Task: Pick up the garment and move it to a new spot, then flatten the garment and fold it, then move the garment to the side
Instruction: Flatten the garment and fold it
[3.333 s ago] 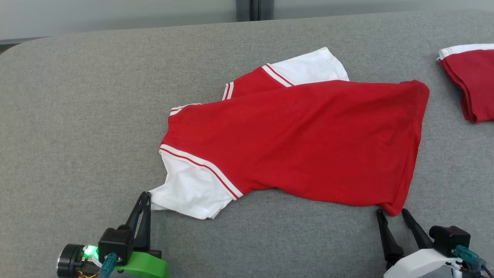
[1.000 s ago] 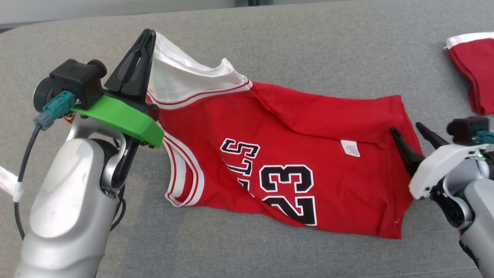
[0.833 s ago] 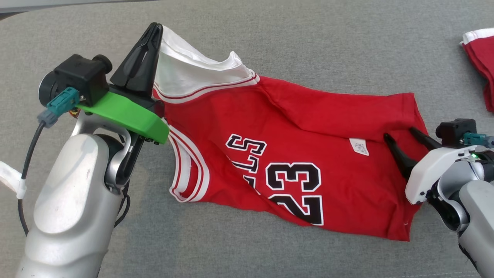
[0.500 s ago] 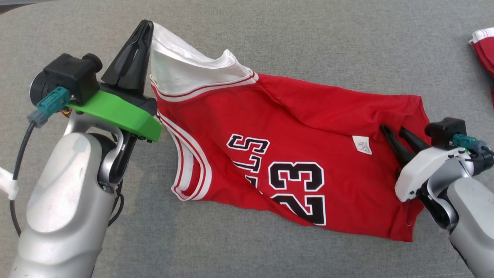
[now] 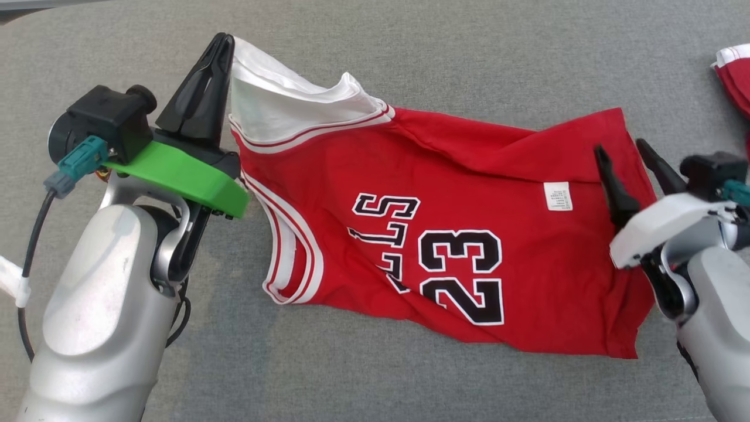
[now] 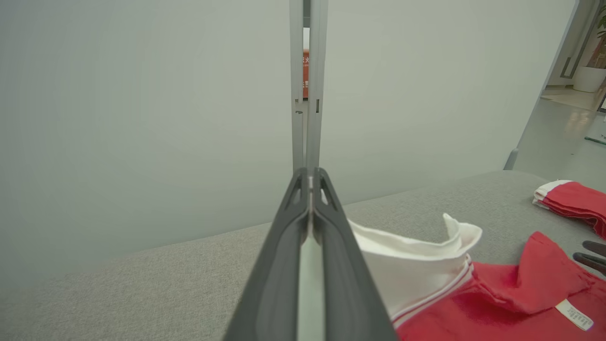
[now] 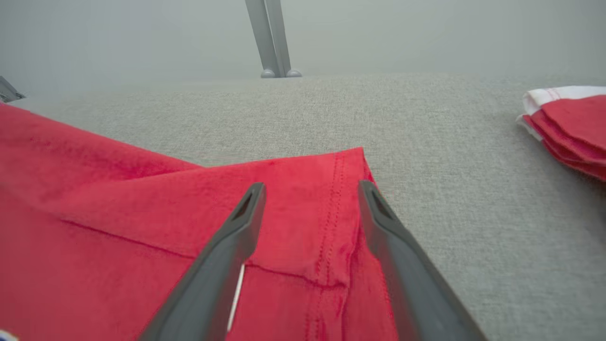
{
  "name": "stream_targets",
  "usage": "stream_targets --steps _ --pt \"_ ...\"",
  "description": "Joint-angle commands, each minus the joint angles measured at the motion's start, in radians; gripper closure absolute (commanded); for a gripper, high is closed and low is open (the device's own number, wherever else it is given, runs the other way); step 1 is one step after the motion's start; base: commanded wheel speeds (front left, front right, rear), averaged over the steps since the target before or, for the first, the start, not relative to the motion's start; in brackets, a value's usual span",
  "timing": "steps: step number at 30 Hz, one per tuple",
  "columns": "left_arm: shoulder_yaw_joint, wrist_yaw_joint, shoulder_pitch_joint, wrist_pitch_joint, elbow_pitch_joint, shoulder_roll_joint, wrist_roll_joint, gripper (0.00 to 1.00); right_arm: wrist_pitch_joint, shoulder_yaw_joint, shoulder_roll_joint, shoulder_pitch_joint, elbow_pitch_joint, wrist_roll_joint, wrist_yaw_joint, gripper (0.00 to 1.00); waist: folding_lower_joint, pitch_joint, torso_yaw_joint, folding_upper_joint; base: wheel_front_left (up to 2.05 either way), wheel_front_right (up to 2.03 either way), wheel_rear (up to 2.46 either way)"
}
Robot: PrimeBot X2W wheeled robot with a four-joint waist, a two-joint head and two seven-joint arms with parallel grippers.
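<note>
Red with white trim, the garment (image 5: pixel 445 193) lies spread on the grey cloth surface (image 5: pixel 410 70) in the head view, printed side up, its white label (image 5: pixel 556 196) just inside the right gripper's near finger. The left gripper (image 5: pixel 222 44) has its fingers pressed together on the white sleeve edge and holds that corner up off the surface, as it did half a second ago. The right gripper (image 5: pixel 619 146) differs: its fingers were drawn close then, and now they stand spread wide, one over the red cloth and one past the hem. The hem corner beyond its fingertips sits further up the view than before. A folded garment (image 5: pixel 735 76) lies well apart, outward of the right fingers.

From the left wrist, the two dark fingers (image 6: pixel 284 265) meet only near their tips. White sleeve cloth rises just to their right and red cloth follows beyond it. Whether cloth sits between the pads, I cannot tell here.

From the right wrist, the fingers (image 7: pixel 222 255) are parted above the red hem. The hem's stitched edge runs between them, and bare grey surface lies ahead of the tips.
</note>
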Motion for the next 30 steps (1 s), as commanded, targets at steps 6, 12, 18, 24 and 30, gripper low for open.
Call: stream_targets --steps 6,12,18,24,30 --pt "0.006 0.009 0.02 -0.028 0.006 -0.001 -0.011 1.0 -0.047 -0.028 -0.046 0.207 -0.125 -0.041 -0.001 0.0 0.0 -0.016 0.019 0.0 0.0 0.0 0.0" --pt "0.008 0.01 0.03 -0.038 0.004 0.01 -0.014 1.0 -0.003 -0.072 -0.027 0.248 -0.203 -0.101 -0.001 0.0 0.0 -0.008 0.011 0.0 0.0 0.0 0.0" --pt "-0.008 0.008 0.018 -0.037 0.01 0.0 -0.014 1.0 0.041 -0.074 0.012 0.175 -0.134 -0.15 -0.001 0.0 0.0 -0.004 0.019 0.0 0.0 0.0 0.0" --pt "-0.019 0.004 0.003 -0.038 0.018 0.003 -0.019 1.0 0.052 -0.048 0.015 0.089 -0.014 -0.172 -0.001 0.0 0.0 -0.003 0.029 0.0 0.0 0.0 0.0" --pt "-0.027 0.002 -0.01 -0.045 0.026 -0.002 -0.024 1.0 0.02 -0.016 0.01 0.019 0.085 -0.182 -0.001 0.87 0.0 0.004 0.04 0.0 0.0 0.0 0.0"
